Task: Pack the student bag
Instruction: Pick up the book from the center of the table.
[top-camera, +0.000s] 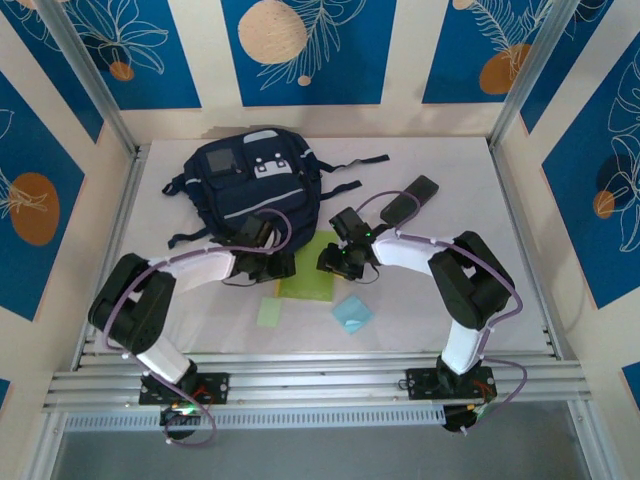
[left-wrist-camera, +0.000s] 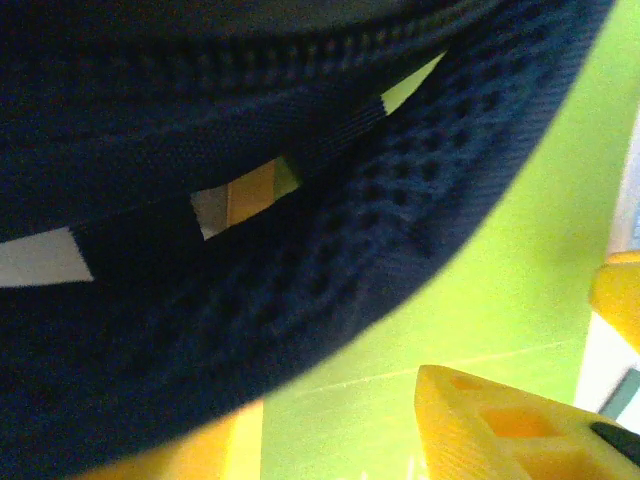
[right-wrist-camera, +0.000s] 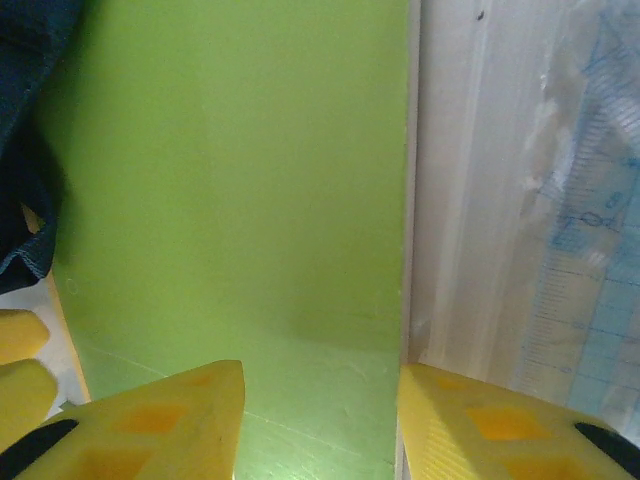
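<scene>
The student bag (top-camera: 250, 185), dark navy with black straps and grey trim, lies at the back left of the table. A lime green flat book (top-camera: 310, 270) rests against its near edge. My left gripper (top-camera: 275, 262) is at the bag's near edge. In the left wrist view the bag's mesh and zipper edge (left-wrist-camera: 250, 250) hang over the green book (left-wrist-camera: 480, 300), and the gripper (left-wrist-camera: 330, 445) is open. My right gripper (top-camera: 335, 262) hovers low over the book's right side. Its jaws (right-wrist-camera: 320, 430) are open, with the green book (right-wrist-camera: 230, 200) between them and its right fingertip (right-wrist-camera: 480, 420) at the book's edge.
A pale green note (top-camera: 270, 312) and a clear blue ruler piece (top-camera: 352, 313) lie on the white table (top-camera: 440, 290) near the front. A black flat case (top-camera: 410, 200) lies at the back right. Metal frame posts and rails border the table. The two grippers are close together.
</scene>
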